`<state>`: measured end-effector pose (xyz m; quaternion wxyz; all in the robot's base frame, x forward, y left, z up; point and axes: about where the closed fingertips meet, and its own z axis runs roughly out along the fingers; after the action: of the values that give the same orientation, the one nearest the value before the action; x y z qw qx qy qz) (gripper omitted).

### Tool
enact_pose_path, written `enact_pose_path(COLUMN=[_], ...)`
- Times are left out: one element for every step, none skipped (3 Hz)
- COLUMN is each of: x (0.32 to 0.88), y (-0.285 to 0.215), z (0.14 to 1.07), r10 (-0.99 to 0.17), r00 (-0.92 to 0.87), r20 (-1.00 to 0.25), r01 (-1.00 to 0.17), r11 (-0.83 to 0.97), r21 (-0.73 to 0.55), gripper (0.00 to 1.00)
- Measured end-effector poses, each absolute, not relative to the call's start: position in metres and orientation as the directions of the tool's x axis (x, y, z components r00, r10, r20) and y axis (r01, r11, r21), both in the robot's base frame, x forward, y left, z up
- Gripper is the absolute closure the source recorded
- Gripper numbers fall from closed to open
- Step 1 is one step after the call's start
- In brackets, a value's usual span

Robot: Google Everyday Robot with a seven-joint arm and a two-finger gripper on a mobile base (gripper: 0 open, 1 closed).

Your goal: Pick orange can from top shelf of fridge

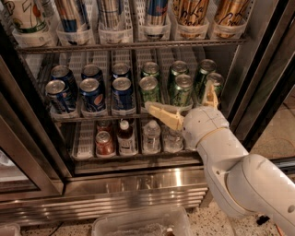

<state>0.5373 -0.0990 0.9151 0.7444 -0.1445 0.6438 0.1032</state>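
Orange can (pixel 191 14) stood upright at the right of the fridge's (pixel 138 189) top shelf (pixel 129 45), a twin (pixel 230 14) beside it. One rack below stood blue cans (pixel 92 94), then green cans (pixel 150 87). There the gripper (pixel 180 99) hung, its fingers (pixel 163 116) spread wide, empty.

Speckled terrazzo floor (pixel 209 220), pale with dark flecks, runs along the bottom edge. A plainer tan floor patch (pixel 276 138) shows at far right in warm light. 1 clear plastic bin (pixel 138 223) sits low in the foreground. The gripper (pixel 179 96) hangs just before the green cans (pixel 150 87), fingers spread wide.
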Motion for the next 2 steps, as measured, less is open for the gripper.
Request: enact_pose_path(x=[0.528,0.517], y=[-0.079,-0.066], z=[0.922,0.933], r10=[-0.019,-0.051], r00=[0.199,0.268], r20=[-0.98,-0.962], r01=[-0.315,-0.233], r11=[0.946,0.965], r21=[-0.082,-0.116], gripper=[0.0,0.0])
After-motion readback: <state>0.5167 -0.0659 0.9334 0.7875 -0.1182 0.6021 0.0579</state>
